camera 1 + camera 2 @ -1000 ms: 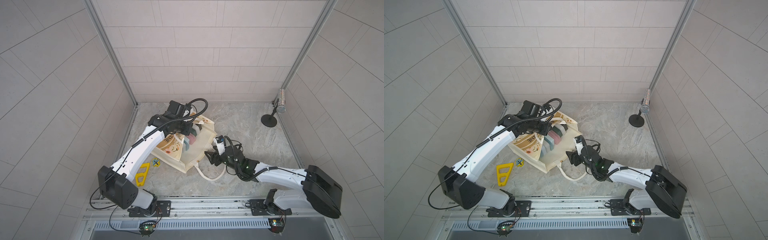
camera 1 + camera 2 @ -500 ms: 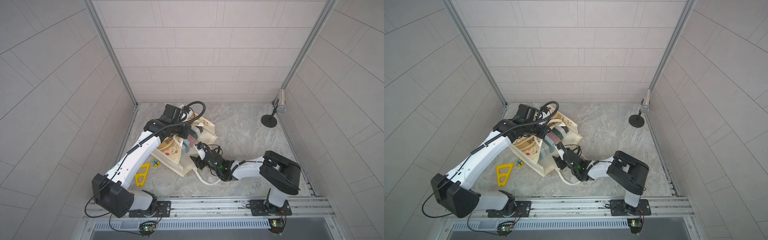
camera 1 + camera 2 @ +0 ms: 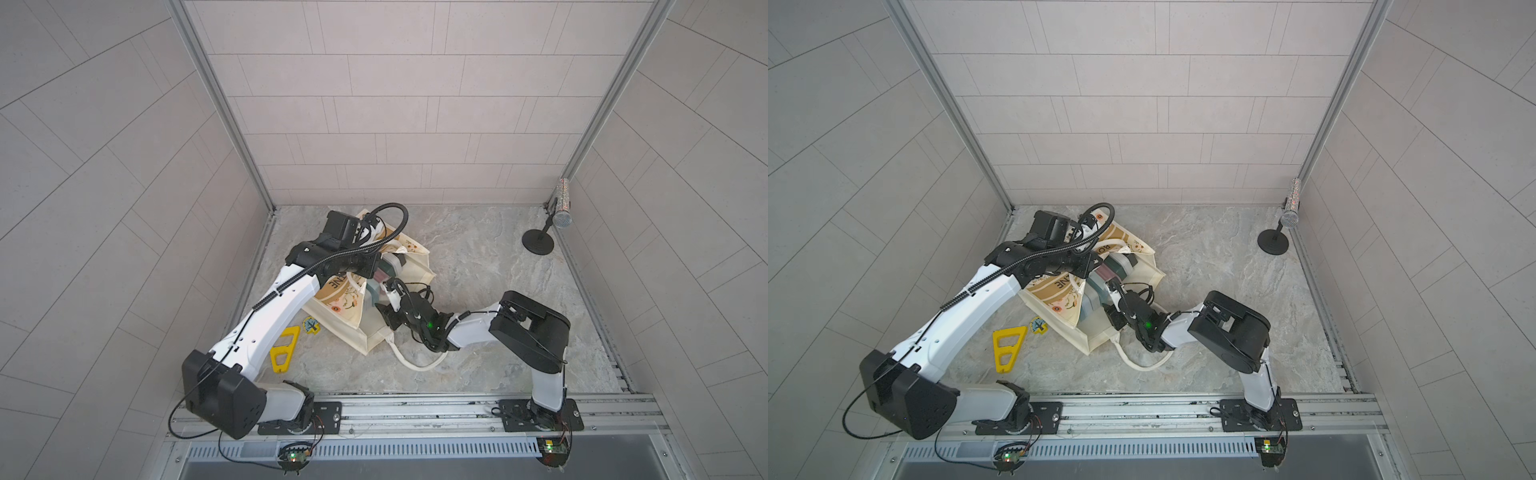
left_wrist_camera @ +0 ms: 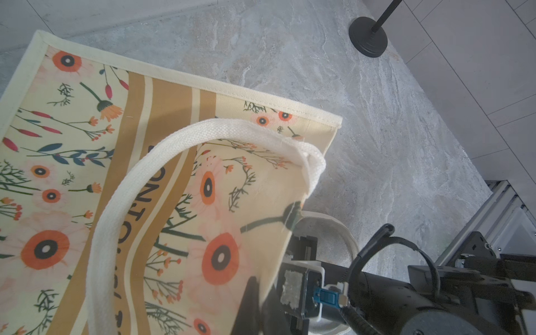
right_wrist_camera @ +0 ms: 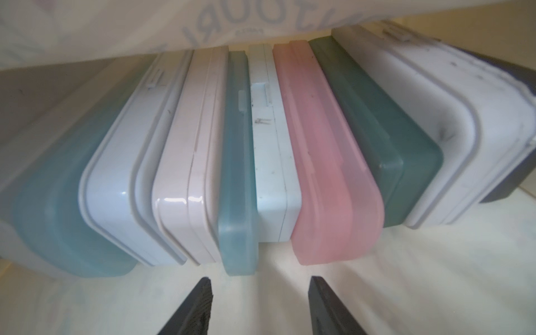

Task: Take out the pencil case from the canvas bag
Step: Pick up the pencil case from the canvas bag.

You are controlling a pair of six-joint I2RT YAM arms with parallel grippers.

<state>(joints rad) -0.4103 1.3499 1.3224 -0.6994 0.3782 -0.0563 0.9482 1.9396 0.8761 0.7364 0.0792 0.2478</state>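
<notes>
Cream canvas bag (image 3: 340, 309) lies on its side on the grey stone-look bench (image 3: 478, 270), left of centre, with its mouth facing right and near, toward your right arm. Your left fingers (image 4: 249, 304) are closed tight on the bag's upper rim fabric and hold that flowered wall up off the contents. One rope handle (image 4: 116, 203) loops across the print.

In the right wrist view the pencil cases (image 5: 269, 174) stand on edge in a packed row: pale blue, white, off-white, teal, white, pink, dark green, white, navy at the end. All sit inside the bag. Your right fingers (image 5: 200, 307) are inside the mouth, partly open with a clear gap, gripping nothing. Their tips are just short of the off-white and pink cases.

Second handle (image 3: 415, 361) trails on the bench by the bag's near corner. Yellow triangle frame (image 3: 284, 349) and a small badge (image 3: 311, 325) sit just left of the bag. Microphone stand (image 3: 539, 245) is in the far right corner, well apart.
</notes>
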